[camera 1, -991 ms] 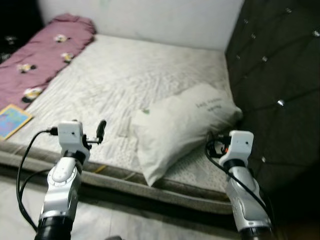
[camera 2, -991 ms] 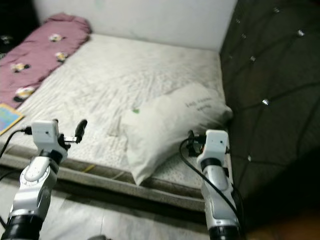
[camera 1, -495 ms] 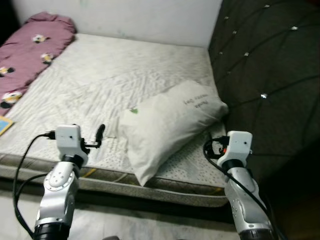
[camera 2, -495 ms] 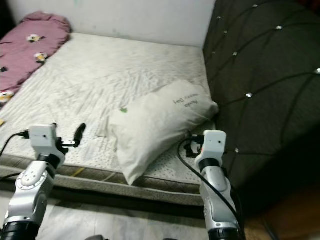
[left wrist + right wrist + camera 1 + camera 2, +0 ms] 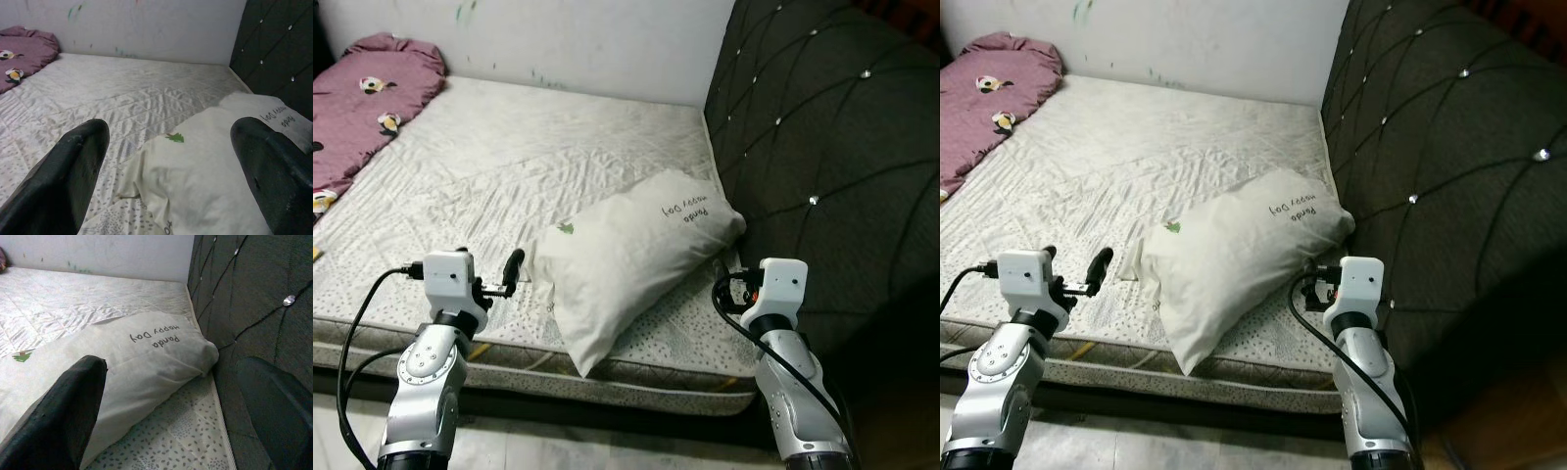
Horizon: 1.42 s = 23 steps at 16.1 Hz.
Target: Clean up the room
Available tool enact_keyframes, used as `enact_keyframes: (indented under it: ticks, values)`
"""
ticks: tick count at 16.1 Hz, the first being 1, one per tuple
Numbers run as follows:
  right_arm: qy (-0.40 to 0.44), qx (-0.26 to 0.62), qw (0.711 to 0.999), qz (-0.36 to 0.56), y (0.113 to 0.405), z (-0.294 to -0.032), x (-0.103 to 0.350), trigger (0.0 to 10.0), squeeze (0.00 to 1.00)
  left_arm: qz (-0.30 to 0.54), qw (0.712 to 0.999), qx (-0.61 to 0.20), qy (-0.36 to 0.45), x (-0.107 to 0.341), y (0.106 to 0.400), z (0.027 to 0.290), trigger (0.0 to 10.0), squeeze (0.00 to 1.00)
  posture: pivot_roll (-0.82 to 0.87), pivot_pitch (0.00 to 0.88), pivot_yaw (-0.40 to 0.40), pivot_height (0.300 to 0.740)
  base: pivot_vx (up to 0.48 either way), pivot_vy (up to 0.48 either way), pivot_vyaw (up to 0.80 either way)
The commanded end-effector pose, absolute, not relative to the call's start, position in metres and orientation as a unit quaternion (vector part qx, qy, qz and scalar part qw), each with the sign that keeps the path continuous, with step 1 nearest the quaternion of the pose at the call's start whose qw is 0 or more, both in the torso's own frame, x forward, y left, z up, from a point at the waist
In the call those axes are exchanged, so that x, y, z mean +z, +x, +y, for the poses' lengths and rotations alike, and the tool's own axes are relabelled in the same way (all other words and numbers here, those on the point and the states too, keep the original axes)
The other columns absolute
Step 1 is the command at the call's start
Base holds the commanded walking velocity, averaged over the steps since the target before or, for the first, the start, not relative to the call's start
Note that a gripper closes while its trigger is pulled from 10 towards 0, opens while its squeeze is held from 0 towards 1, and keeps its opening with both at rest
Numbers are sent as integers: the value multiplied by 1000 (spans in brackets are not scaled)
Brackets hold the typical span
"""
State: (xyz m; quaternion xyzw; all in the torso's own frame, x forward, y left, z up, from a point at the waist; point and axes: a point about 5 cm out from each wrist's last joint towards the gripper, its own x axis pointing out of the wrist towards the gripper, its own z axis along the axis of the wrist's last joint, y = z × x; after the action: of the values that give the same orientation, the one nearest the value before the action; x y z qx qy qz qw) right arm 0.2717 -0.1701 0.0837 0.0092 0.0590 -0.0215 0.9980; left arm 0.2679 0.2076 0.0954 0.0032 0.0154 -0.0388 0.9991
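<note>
While both arms are raised over the near edge, the bed (image 5: 509,157) takes up most of the scene: a white quilted mattress running away to a white wall (image 5: 587,44), with a dark tufted headboard (image 5: 822,147) along the robot's right side. A maroon blanket (image 5: 362,93) with cartoon prints lies bunched along the far left side of the mattress.

The white pillow (image 5: 631,255) lies flat on the near right part of the mattress, its long axis diagonal: one corner points at the near edge of the bed, the opposite end lies close against the headboard (contact there not clear). Black printed text (image 5: 155,336) sits near the headboard end, a small green mark (image 5: 174,138) near the other end.

The left gripper (image 5: 171,161) hovers over the near edge of the mattress just left of the pillow, jaws spread wide, nothing between them. The right gripper (image 5: 176,401) hovers at the pillow's headboard end, jaws also spread wide and empty, not touching the pillow.
</note>
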Motion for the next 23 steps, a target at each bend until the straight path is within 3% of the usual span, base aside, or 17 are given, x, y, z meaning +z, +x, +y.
enact_keyframes:
  ticks: [1,14,19,23]
  values:
    - [5,-18,999,48,275,-172,91,10000,0,14,999,-46,3,97,268,204,10000,0,-7,0,-79,740,266,0,0]
    - [-5,-20,999,43,282,-173,94,10000,0,19,998,-55,6,96,266,205,10000,0,-5,0,-83,740,286,0,0]
    - [-5,-21,999,43,281,-174,93,10000,0,20,998,-61,12,97,267,206,10000,0,-10,0,-83,740,357,0,-384]
    - [-7,-20,999,44,280,-175,93,10000,0,48,997,-51,26,87,263,205,10000,0,-9,0,-90,740,0,0,0]
